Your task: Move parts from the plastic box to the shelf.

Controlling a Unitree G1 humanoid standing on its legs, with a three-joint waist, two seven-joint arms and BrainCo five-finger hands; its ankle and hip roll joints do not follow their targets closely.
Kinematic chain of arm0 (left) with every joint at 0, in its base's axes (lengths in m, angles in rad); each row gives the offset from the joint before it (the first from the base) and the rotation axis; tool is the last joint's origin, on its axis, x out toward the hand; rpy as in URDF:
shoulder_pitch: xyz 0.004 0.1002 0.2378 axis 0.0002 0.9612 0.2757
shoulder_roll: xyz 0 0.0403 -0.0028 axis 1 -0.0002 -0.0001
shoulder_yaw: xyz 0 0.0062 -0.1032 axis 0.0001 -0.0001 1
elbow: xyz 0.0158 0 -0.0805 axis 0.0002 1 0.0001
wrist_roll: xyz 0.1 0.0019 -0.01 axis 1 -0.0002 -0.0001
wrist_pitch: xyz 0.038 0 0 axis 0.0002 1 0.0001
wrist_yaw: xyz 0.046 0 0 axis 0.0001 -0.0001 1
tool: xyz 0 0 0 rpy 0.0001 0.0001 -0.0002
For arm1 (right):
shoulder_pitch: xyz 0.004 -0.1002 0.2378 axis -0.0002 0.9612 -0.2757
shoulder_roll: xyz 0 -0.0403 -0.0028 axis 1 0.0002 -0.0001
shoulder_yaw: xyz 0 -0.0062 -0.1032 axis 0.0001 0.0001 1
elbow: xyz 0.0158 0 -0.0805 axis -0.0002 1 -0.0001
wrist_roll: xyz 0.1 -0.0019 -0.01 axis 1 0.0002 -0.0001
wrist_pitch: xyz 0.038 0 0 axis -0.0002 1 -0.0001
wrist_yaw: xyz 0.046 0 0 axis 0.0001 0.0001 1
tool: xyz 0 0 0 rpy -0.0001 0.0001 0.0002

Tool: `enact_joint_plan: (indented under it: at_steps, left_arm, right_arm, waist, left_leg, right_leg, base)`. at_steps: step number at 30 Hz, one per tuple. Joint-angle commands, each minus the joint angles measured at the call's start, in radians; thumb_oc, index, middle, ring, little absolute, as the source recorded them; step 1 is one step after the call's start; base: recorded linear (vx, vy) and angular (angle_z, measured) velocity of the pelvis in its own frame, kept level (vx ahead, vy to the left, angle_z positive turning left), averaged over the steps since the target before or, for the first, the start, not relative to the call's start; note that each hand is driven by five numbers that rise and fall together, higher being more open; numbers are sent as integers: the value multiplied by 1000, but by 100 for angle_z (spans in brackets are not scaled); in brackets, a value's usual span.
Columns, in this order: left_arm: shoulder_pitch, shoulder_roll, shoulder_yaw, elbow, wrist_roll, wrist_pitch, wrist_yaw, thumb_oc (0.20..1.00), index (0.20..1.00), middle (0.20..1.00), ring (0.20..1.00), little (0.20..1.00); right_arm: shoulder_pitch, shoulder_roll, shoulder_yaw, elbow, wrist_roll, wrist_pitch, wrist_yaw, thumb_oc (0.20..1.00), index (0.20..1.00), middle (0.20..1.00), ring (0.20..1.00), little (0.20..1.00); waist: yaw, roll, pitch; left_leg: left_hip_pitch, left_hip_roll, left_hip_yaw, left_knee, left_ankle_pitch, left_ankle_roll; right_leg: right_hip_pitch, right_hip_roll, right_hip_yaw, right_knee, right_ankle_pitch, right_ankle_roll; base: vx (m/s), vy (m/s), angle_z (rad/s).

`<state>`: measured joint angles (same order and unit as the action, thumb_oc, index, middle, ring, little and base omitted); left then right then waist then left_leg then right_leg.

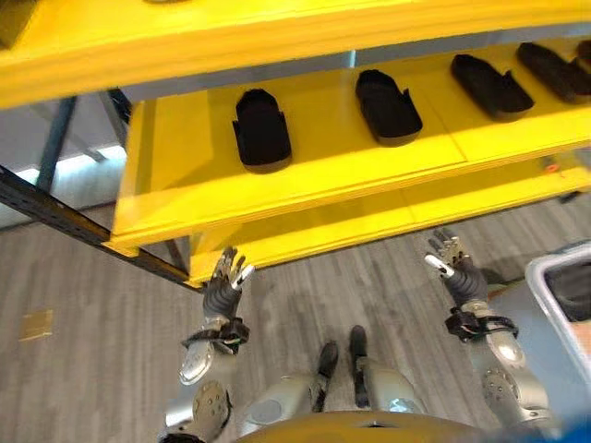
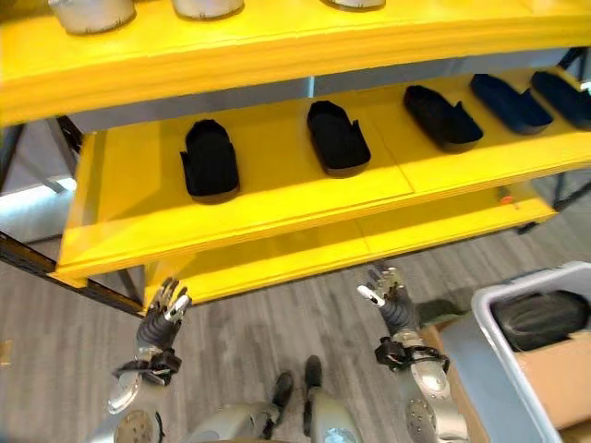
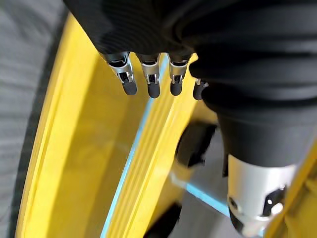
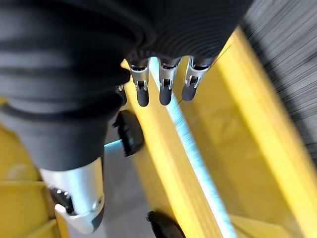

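Several black oblong parts lie in a row on the middle board of the yellow shelf [image 2: 277, 198], among them one at the left [image 2: 211, 159] and one beside it [image 2: 337, 137]. A grey plastic box [image 2: 473, 355] stands at the lower right with another black part [image 2: 540, 318] inside. My left hand [image 1: 224, 281] is raised below the shelf's front edge, open and empty. My right hand [image 1: 452, 263] is up at the same height, between the shelf and the box, open and empty too. Both wrist views show straight fingers [image 3: 151, 82] [image 4: 166, 84] pointing at the yellow boards.
Pale round containers [image 2: 90, 11] stand on the top board. A lower yellow board [image 1: 369, 226] juts out under the middle one. A dark metal rail [image 1: 55, 217] runs along the left. Brown cardboard [image 2: 554, 378] lies in the box. Grey floor lies under the hands.
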<state>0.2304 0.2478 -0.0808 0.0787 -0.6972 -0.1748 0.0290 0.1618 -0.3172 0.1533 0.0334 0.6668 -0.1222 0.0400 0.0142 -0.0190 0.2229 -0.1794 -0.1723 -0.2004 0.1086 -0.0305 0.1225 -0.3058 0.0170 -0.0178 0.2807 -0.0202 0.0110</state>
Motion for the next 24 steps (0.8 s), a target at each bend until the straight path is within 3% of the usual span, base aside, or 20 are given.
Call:
enact_joint_plan:
  at_steps: [1,7,8,9,10,11,14,16,18,19,22,24]
  left_arm:
    - [-5,28,21,-48,5,-46,0,1000,1000,1000,1000,1000]
    - [-11,40,19,-43,-3,-43,24,1000,1000,1000,1000,1000]
    - [-12,48,30,-50,-7,-44,34,1000,1000,1000,1000,1000]
    - [-8,57,42,-59,-13,-48,38,1000,1000,1000,1000,1000]
    - [-9,57,43,-59,-13,-48,38,1000,1000,1000,1000,1000]
    - [19,56,56,-73,-29,-45,36,1000,1000,1000,1000,1000]
    - [27,53,66,-69,-31,-40,36,1000,1000,1000,1000,1000]
    - [33,49,76,-64,-22,-38,37,1000,1000,1000,1000,1000]
    - [27,31,69,-48,-12,-39,30,1000,1000,1000,1000,1000]
    - [16,27,60,-44,-7,-39,35,1000,1000,1000,1000,1000]
    - [-19,11,23,-42,-9,-34,33,1000,1000,1000,1000,1000]
    - [-50,6,-4,-40,-8,-35,41,1000,1000,1000,1000,1000]
  right_arm:
    - [-54,0,0,-41,35,-28,26,1000,1000,1000,1000,1000]
    - [-85,6,46,-37,39,-9,20,1000,1000,1000,1000,1000]
    - [-97,13,55,-41,32,-7,16,1000,1000,1000,1000,1000]
    - [-107,24,66,-33,26,-6,11,1000,1000,1000,1000,1000]
    - [-107,24,66,-33,25,-6,11,1000,1000,1000,1000,1000]
    - [-120,22,70,-32,9,4,9,1000,1000,1000,1000,1000]
    - [-135,16,64,-27,-4,13,4,1000,1000,1000,1000,1000]
    - [-141,19,57,-35,-8,8,-2,1000,1000,1000,1000,1000]
    - [-117,12,39,-51,-4,12,1,1000,1000,1000,1000,1000]
    - [-111,4,29,-55,-6,8,-5,1000,1000,1000,1000,1000]
    - [-85,-21,-21,-75,7,-6,-30,1000,1000,1000,1000,1000]
    - [-87,-35,-39,-67,14,-19,-49,1000,1000,1000,1000,1000]
  waist:
    - [-12,-21,-17]
    - [-12,-17,-11]
    - [7,-6,8]
    - [31,12,20]
    - [29,12,18]
    - [33,26,31]
    - [24,26,33]
    - [24,29,34]
    - [16,-8,33]
    - [11,-12,25]
    - [-39,12,9]
    - [-68,37,4]
  left_leg:
    - [4,44,-15,4,26,-97]
    - [27,54,70,21,-20,-62]
    - [33,83,125,36,-43,-57]
    - [50,123,180,30,-53,-68]
    - [49,122,178,28,-51,-68]
    - [94,165,242,3,-61,-73]
    - [122,175,273,-24,-71,-83]
    - [148,198,298,-24,-100,-101]
    - [172,189,318,-41,-98,-117]
    - [172,202,316,-36,-101,-130]
    - [206,313,295,-50,-80,-195]
    - [213,359,291,-66,-6,-223]
  right_leg:
    - [231,-64,-16,-223,-29,52]
    - [211,-68,43,-199,-11,72]
    - [172,-90,-22,-105,-29,90]
    - [175,-194,-198,-71,-15,105]
    - [175,-195,-200,-74,-13,106]
    - [161,-302,-257,-88,71,120]
    - [118,-361,-251,-195,173,166]
    - [102,-417,-303,-249,227,208]
    - [129,-402,-313,-275,230,207]
    - [124,-396,-308,-260,229,207]
    - [146,-330,-332,-206,123,167]
    - [126,-284,-308,-181,78,136]
  base:
    - [18,116,-41]
    - [14,101,-59]
    - [-52,60,-87]
    - [-60,32,-98]
    - [19,-53,-211]
    - [44,-72,-189]
    - [71,-112,-102]
    - [153,-177,-63]
    - [167,-242,-33]
    - [291,-360,15]
    - [374,-458,22]
    - [258,-340,-2]
